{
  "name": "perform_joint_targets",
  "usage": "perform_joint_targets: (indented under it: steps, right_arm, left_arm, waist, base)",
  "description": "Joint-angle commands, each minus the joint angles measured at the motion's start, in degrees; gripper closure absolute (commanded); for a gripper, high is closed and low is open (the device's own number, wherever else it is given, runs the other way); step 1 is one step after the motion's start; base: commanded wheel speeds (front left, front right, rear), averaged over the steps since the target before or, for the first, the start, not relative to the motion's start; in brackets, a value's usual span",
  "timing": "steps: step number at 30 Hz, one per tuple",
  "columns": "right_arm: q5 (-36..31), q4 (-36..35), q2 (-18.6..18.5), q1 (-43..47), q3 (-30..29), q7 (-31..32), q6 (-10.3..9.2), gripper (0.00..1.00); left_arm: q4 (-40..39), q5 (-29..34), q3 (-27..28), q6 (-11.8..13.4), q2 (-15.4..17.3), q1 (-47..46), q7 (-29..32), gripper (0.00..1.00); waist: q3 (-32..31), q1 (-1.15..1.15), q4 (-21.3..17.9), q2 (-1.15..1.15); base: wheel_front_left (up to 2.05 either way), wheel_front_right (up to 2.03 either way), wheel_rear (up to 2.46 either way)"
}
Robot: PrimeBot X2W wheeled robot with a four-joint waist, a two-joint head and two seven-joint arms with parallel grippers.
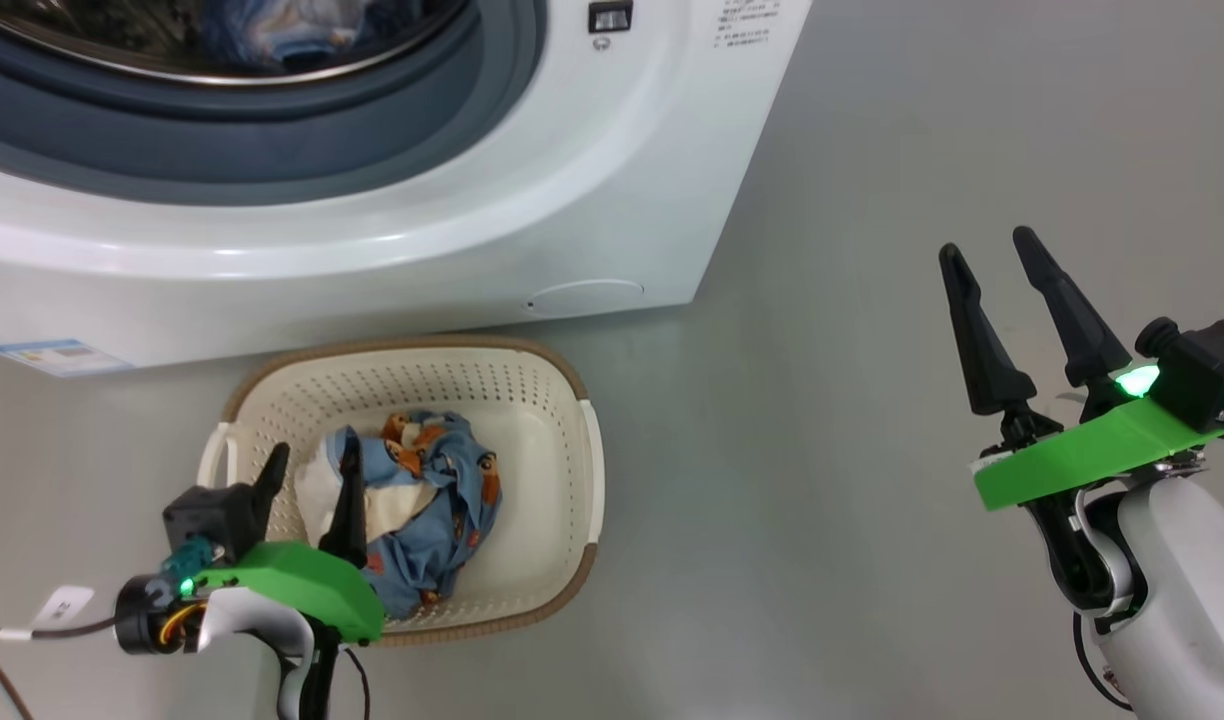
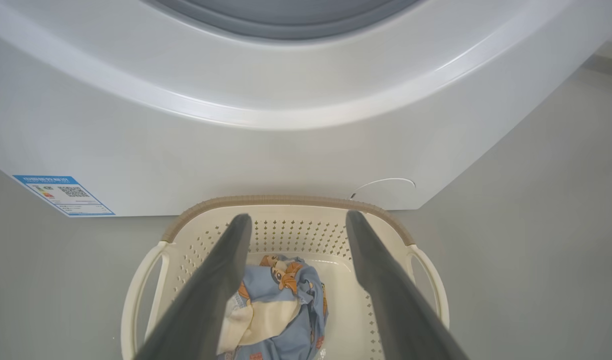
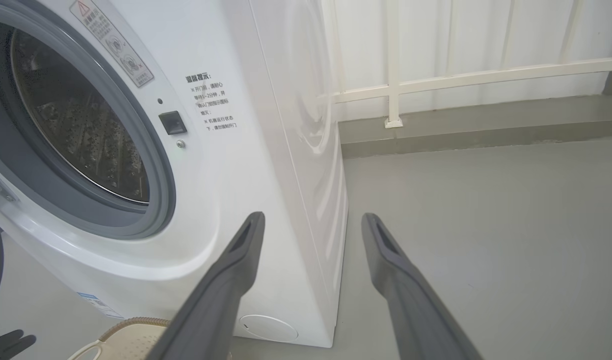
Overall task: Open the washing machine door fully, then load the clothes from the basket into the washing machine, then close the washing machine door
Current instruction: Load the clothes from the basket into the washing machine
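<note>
Hovering over the small cream-white perforated plastic basket (image 1: 532, 400) with the brown rim, the left gripper (image 1: 314, 448) has its two dark fingers spread wide with nothing between them. In the left wrist view, left gripper (image 2: 298, 216) points at the basket's (image 2: 286, 200) far wall, and the clothes (image 2: 281, 300) lie below the gap between the fingers. Can't tell whether the tips touch the fabric. The clothes (image 1: 442, 500), a crumpled light blue bundle with orange-brown cartoon faces plus a cream-white piece, sit around the basket's middle. The basket stands on the grey floor (image 1: 822, 400), just in front of the big white front-loading washing machine (image 1: 372, 250), near its round low hatch (image 1: 587, 297). The right gripper (image 1: 987, 242) is well off to the right above bare floor, jaws apart and empty. From its wrist, right gripper (image 3: 313, 216) points at the washing machine's (image 3: 226, 200) front right corner, with the basket's (image 3: 136, 322) rim at the bottom. The machine's mouth is uncovered, showing the grey rubber ring (image 1: 272, 140) and the perforated steel drum (image 3: 81, 125). Some blue fabric (image 1: 272, 35) is inside the drum. A blue energy sticker (image 1: 57, 355) is at the lower left of the front. A white railing (image 3: 393, 65) stands behind the machine.
</note>
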Motion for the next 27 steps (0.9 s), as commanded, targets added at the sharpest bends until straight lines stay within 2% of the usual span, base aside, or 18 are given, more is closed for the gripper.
perform_joint_targets:
  steps: [1,18,27]
  right_arm:
    - [0.0,-1.6,-0.4,-0.6,0.7,-0.4,0.26,0.0]
    - [-0.4,-3.7,0.4,-4.9,0.4,-0.4,0.26,0.0]
    - [-0.5,-4.8,1.3,-7.4,0.4,-0.4,0.26,0.0]
  left_arm:
    - [0.8,-0.4,1.0,-0.4,1.6,-1.6,0.0,0.0]
    - [20.6,-1.5,-4.0,-1.6,3.4,-13.6,3.6,0.0]
    - [27.9,-2.4,-4.2,-1.7,5.1,-19.9,4.9,0.0]
  waist:
    - [1.8,-0.01,-0.5,0.0]
    - [13.2,-0.01,-3.9,0.0]
    - [18.8,-0.01,-6.0,0.0]
  base:
    - [0.0,0.0,0.0]
    - [0.0,0.0,0.0]
    - [0.0,0.0,0.0]
